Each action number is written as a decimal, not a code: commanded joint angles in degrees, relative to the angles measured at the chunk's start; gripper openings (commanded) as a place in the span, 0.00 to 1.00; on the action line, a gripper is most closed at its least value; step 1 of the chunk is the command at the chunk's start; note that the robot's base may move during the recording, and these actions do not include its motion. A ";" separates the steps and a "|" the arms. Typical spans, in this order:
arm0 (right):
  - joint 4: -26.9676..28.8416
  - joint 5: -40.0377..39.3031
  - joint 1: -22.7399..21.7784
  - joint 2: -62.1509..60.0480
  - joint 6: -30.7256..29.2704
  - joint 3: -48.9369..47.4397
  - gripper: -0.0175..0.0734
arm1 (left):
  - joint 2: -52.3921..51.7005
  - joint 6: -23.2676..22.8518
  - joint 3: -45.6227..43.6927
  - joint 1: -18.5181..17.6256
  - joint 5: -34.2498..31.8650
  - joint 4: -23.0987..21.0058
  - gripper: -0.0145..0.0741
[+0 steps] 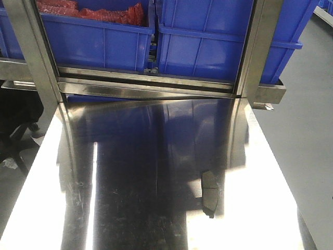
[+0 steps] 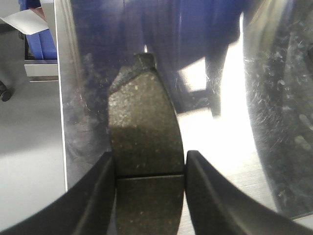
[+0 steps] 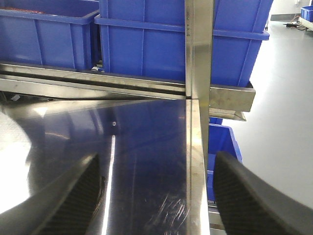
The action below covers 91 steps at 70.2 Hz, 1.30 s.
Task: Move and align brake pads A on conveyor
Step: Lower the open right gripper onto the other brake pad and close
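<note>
left jaws astride brake pad (image 2: 144, 127)

**A:** so what's the left gripper (image 2: 150, 198) doing?

**B:** its black fingers (image 2: 95, 200) poke in from 7 and 5 o'clock of the wrist view. They're pressed against both long sides of a brake pad (image 2: 144, 127), right at the groove.

**A:** and the right gripper (image 3: 156, 196)?

**B:** jaws spread wide, textured fingers (image 3: 254, 196) at 7 and 5 o'clock too.

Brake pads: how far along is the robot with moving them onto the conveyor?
Done: nothing visibly; no pads sit lined up. In hand: the left pincer grips one brake pad. Remaining: a loose pad lies on the steel table; the right pincer is open, empty.
</note>
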 commanded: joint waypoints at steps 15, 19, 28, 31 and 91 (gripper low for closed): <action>7.95 -5.63 -0.12 3.64 -3.10 -1.51 0.71 | 0.12 0.07 -1.78 -0.16 -3.87 0.19 0.15; 9.85 -5.41 -0.12 5.79 -7.53 -2.36 0.71 | 0.12 0.07 -1.78 -0.16 -3.87 0.19 0.15; 16.77 -3.38 -0.12 12.23 -18.41 -6.01 0.71 | 0.12 0.07 -1.78 -0.16 -3.87 0.19 0.15; 20.53 -2.97 -0.12 14.49 -22.81 -7.82 0.71 | 0.12 0.07 -1.78 -0.16 -3.87 0.19 0.15; 34.69 8.34 8.72 59.27 -38.30 -40.27 0.71 | 0.12 0.07 -1.78 -0.16 -3.87 0.19 0.15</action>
